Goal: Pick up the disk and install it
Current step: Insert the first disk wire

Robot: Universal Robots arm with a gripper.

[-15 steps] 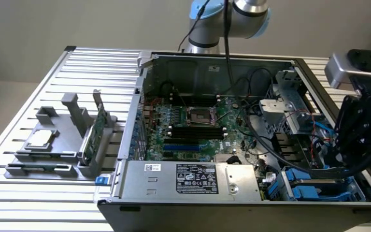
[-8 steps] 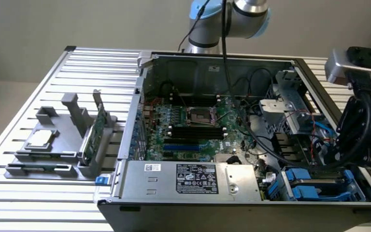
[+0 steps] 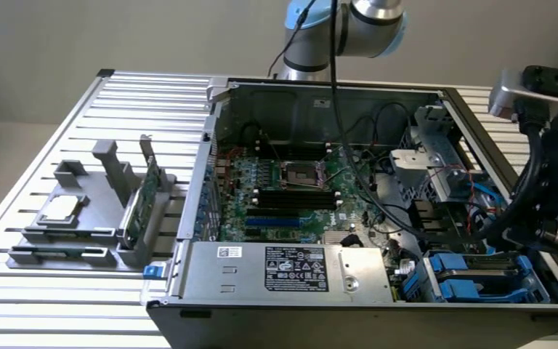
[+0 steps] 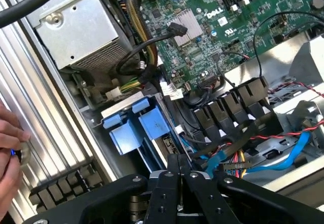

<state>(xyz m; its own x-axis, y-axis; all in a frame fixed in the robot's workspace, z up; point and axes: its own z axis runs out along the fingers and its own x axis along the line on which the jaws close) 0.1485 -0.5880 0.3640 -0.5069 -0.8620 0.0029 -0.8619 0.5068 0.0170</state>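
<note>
**A:** Where is the disk (image 3: 473,273) right now?

**B:** It lies low in the drive bay, in the corner of the open computer case (image 3: 357,327) on the exterior view's right, just beside the power supply (image 3: 289,269). What marks it is the bright blue frame. In the wrist view the same blue tabs (image 4: 135,125) sit just beyond the fingertips, with a tangle of cables (image 4: 238,153) alongside.

**A:** And the hand (image 4: 179,159)? Is it carrying anything?

**B:** No. Its two black fingers are drawn narrow, nearly pressed together, with nothing between them. It hangs over the bay, apart from the blue frame and not touching it.

**A:** So the pick-up is done?

**B:** It looks that way, judging from how things lie. The disk is inside the case and not out on the desk (image 3: 27,305), where the grey fixture (image 3: 75,240) carries a small silver chip (image 3: 61,209) and a green card (image 3: 136,207).

**A:** Is it fully installed, then?

**B:** That is harder to say. The silver body is hidden under the frame and the wiring, so the disk seems to be in its slot, but whether it is pushed all the way home or plugged in cannot be told from here.

**A:** Anything else nearby?

**B:** A person's fingers (image 4: 7,143) rest at the desk's slats outside the case wall, well apart from the bay.
</note>
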